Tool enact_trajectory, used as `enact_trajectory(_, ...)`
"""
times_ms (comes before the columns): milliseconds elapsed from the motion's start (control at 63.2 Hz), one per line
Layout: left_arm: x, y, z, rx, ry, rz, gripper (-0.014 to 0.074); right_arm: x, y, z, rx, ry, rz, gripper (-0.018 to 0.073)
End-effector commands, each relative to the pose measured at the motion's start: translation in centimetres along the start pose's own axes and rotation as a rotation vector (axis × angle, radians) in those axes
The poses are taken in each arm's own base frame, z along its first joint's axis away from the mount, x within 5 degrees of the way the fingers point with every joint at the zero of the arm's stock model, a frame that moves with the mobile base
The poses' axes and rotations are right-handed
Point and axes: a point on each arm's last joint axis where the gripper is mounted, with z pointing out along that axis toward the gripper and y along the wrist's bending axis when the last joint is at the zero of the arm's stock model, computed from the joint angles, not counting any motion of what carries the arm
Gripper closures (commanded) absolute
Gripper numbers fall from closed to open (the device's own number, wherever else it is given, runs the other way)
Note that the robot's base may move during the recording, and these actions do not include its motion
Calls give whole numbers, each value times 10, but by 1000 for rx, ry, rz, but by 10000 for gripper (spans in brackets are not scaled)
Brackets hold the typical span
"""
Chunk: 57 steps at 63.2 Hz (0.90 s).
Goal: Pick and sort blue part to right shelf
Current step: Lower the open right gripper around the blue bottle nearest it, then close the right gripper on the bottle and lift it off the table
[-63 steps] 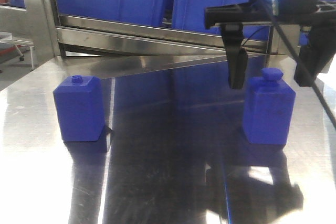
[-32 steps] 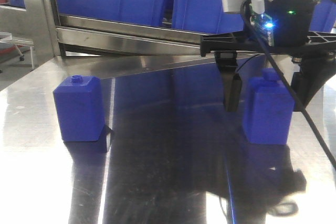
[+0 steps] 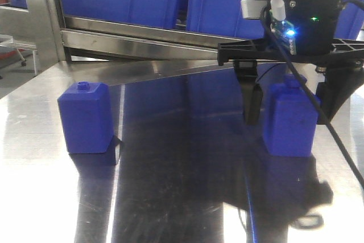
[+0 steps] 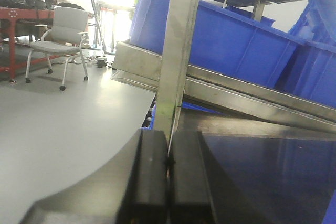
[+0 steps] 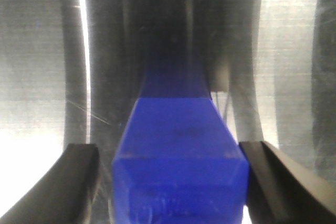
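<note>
The blue part (image 3: 290, 122), upright on the bench (image 3: 170, 186), is being straddled by the right fingers (image 3: 253, 106), spread either side, and is probably getting knocked over if one lands first.

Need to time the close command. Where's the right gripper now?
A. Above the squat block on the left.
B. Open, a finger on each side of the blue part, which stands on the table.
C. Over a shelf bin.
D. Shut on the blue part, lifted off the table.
B: the right gripper has its fingers spread either side of the blue part, whose base sits on the table.
</note>
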Motion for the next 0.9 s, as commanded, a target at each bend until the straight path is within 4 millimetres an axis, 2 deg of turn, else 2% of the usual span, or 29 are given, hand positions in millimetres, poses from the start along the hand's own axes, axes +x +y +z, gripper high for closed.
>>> enact_trajectory(0,-1,0,-1,9,-79,-6,462,-5,-2,-15,-28,-54,8,25)
enact_trajectory(79,-1,0,-1,9,-79,-6,462,-5,-1,-14,-26,-51,5,111)
enact_trajectory(174,-1,0,-1,9,-79,-6,462,-5,-1,-14,-25,-50,4,165)
enact_trajectory(332,-1,0,-1,9,-79,-6,462,-4,-3,-18,-26,-52,4,166)
enact_trajectory(538,-1,0,-1,9,-79,-6,462,0,-8,-42,-76,-136,-87,166)
enact_trajectory(712,-1,0,-1,9,-79,-6,462,10,-30,-60,-154,-276,-171,166)
enact_trajectory(887,-1,0,-1,9,-79,-6,462,26,-70,-72,-183,-421,-241,166)
